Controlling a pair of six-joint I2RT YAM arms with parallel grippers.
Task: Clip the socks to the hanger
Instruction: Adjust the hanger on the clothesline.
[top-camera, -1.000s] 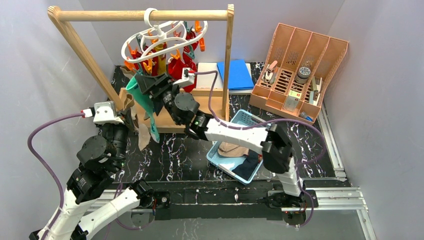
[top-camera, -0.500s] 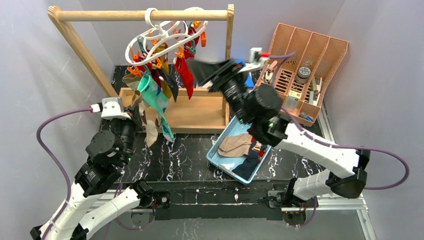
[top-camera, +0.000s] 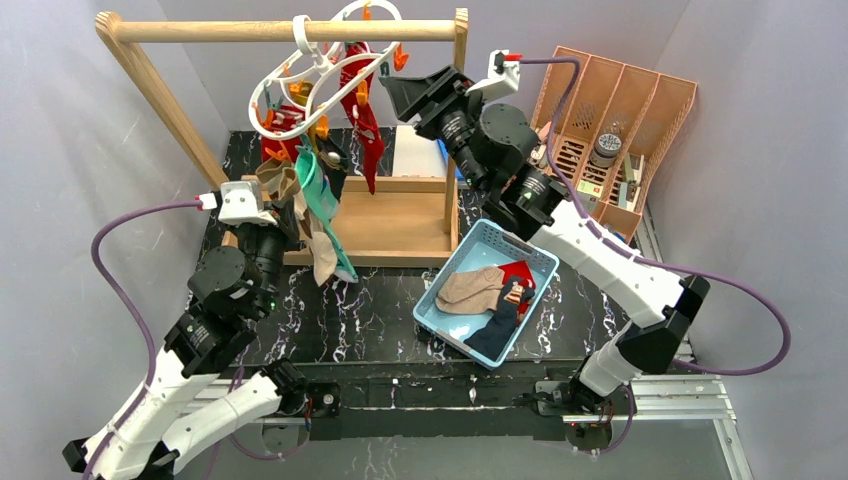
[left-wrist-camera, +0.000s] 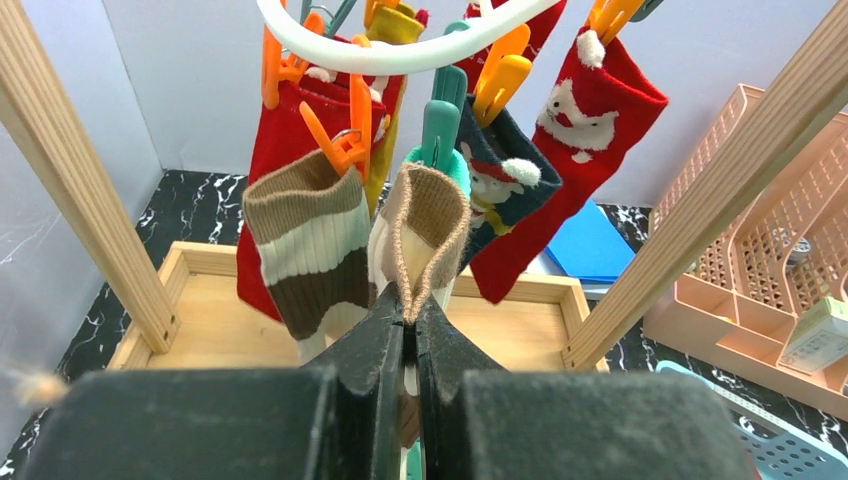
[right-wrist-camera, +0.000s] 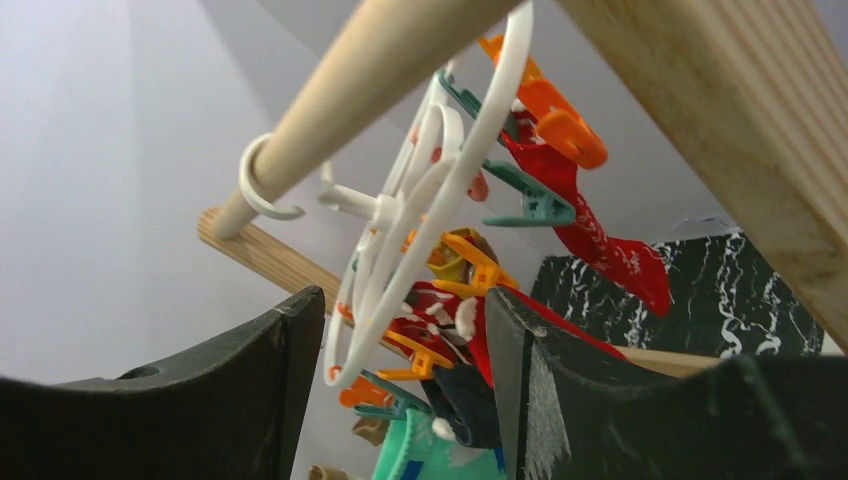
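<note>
Swung clear within the last second, the right arm has left its spot under the wooden rail frame (top-camera: 290, 30), where it crowded the hung socks. It now stands raised just outside the frame's right post. The hanger has rocked and tipped up on the top rail since then, and the left arm has shifted a little beneath it.

That left arm reaches up from the frame's left front corner. Off the right front corner of the frame's base sits the blue basket (top-camera: 525, 243), holding a tan, a red and a navy sock, which are presumably the stock left to hang. The hanger (top-camera: 300, 75), a white ring hooked near the rail's middle, hangs tilted with several socks (top-camera: 362, 125) already pegged to it.

The right gripper (top-camera: 400, 95) faces the hanger from beside the right post. Its jaws stand apart with nothing between them, and it has probably drawn back to give the other arm room. The left gripper (left-wrist-camera: 410, 330) is pinched fully together on the cuff of a tan sock (left-wrist-camera: 425, 235). It holds that cuff upright just below a teal clip (left-wrist-camera: 440, 125) under the rail, a clip that already holds the teal sock.
</note>
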